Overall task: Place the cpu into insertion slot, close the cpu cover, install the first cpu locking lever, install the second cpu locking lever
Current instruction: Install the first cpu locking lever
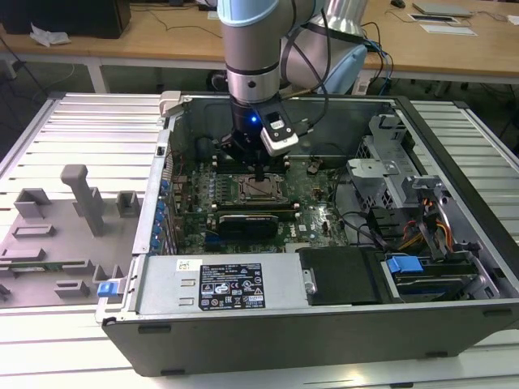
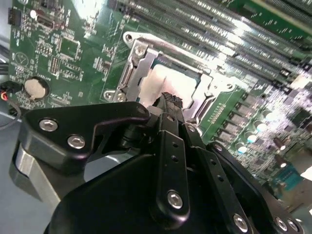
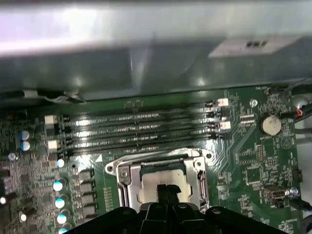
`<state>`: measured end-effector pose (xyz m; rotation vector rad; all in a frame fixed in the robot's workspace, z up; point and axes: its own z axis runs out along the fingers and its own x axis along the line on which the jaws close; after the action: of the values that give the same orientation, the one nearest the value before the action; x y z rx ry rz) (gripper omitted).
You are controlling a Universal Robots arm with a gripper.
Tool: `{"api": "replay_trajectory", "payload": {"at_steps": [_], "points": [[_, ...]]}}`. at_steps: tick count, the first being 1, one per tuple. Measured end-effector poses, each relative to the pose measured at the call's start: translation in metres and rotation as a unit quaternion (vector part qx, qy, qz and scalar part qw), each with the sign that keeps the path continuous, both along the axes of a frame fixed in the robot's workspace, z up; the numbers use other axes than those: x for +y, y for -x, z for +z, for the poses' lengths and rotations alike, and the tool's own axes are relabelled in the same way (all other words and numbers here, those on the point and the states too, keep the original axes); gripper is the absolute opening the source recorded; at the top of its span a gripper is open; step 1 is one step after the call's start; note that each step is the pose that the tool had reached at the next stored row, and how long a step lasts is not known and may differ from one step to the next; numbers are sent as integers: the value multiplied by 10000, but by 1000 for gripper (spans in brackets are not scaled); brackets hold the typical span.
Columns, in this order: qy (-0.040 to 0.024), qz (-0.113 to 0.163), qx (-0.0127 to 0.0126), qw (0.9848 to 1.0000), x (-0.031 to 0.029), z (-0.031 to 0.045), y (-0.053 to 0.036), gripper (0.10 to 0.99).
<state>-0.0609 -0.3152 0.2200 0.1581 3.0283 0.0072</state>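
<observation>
The cpu (image 3: 157,176) lies flat in the insertion slot (image 1: 261,190) on the green board, its pale silvery top (image 2: 155,84) showing. The cpu cover (image 3: 124,178) is a silvery frame lying down around the chip, with its edge (image 2: 137,62) beside the chip. A bright metal rod runs along one side of the frame (image 2: 168,51). My gripper (image 3: 165,189) is shut, its black fingertips pressed together right above the middle of the chip, touching it or nearly so. The gripper (image 2: 170,99) holds nothing that I can see. In the exterior view the gripper (image 1: 258,173) points straight down into the open computer case.
Long black memory slots (image 3: 141,127) run beside the socket. A coin battery (image 3: 269,125) sits on the board. A black card (image 1: 247,220) lies in front of the socket. A drive cage and cables (image 1: 405,203) fill the exterior view's right. A grey parts fixture (image 1: 77,207) lies at its left.
</observation>
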Motion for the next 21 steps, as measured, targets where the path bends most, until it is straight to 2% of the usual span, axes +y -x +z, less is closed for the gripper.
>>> {"api": "replay_trajectory", "payload": {"at_steps": [2, 5, 7, 12, 16, 17, 21], "points": [[29, 41, 41, 10000, -52, -8, 0, 106], [49, 101, 81, 9999, -82, -13, -6, 106], [51, 148, 97, 9998, -90, -14, -29, 106], [52, 281, 103, 9995, -94, 3, -54, 106], [52, 304, 99, 9995, -94, 127, -55, 106], [52, 305, 96, 9995, -94, 184, -55, 106], [53, 305, 93, 9995, -94, 280, -54, 106]]}}
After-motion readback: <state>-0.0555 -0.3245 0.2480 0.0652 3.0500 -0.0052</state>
